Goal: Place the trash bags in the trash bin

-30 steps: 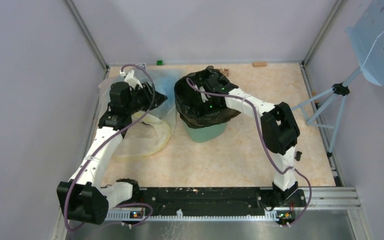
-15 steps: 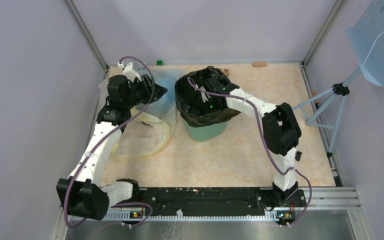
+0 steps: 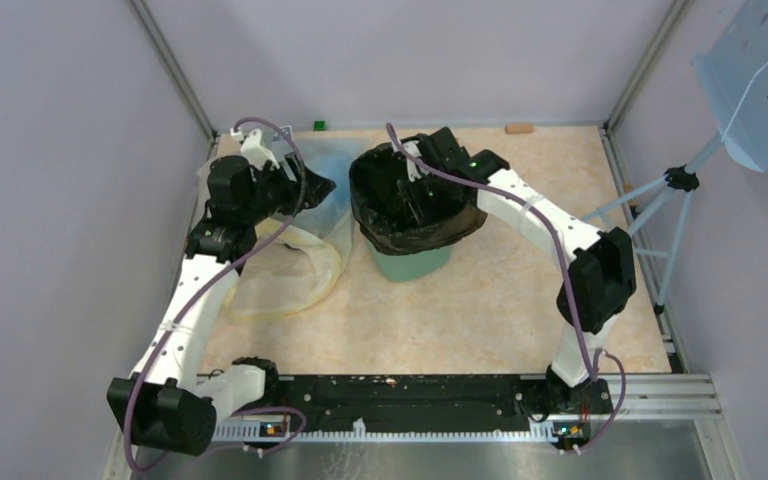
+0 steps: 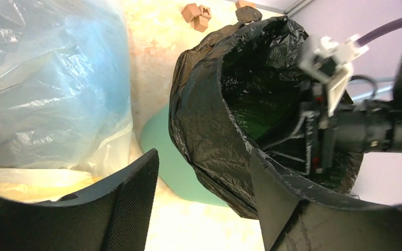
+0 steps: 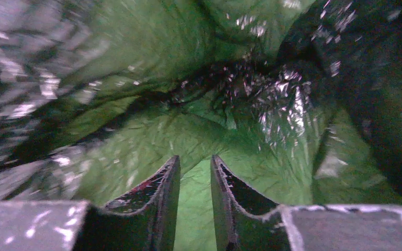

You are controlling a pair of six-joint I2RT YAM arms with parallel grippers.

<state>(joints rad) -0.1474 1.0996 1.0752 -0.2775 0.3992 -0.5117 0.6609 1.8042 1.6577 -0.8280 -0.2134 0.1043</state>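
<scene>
Black trash bag (image 3: 412, 208): sits in the mouth of the trash bin (image 3: 412, 266), its upper part turned out and draped down over the rim like a collar. Only the bin's lower mint-green wall shows beneath it. The mouth of the bag gapes upward. In the right wrist view the plastic lies crumpled and loose, with green showing through the thin film, so it probably sits close against the bin wall without being smoothed down.

Right gripper (image 5: 194, 162): reaches down from the far side into the bag's opening. Its fingers stand a narrow slit apart with nothing between them and no plastic pinched. Judged purpose: being inside lets it push the lining down into the bin.

Left gripper (image 4: 203, 157): hangs just left of the bin at about rim level, facing the bag's outer fold. Its fingers are spread wide and grip nothing, and it is clear of the plastic. Judged reason: placed there, it could catch the overhanging edge if that slips.

Clear bag (image 3: 295, 255) with blue and yellow contents: slumps on the table (image 3: 520, 300) on the left, under and behind the left arm, apart from the bin.

Task reads as nearly done, with the bag in and the collar over the rim.
</scene>
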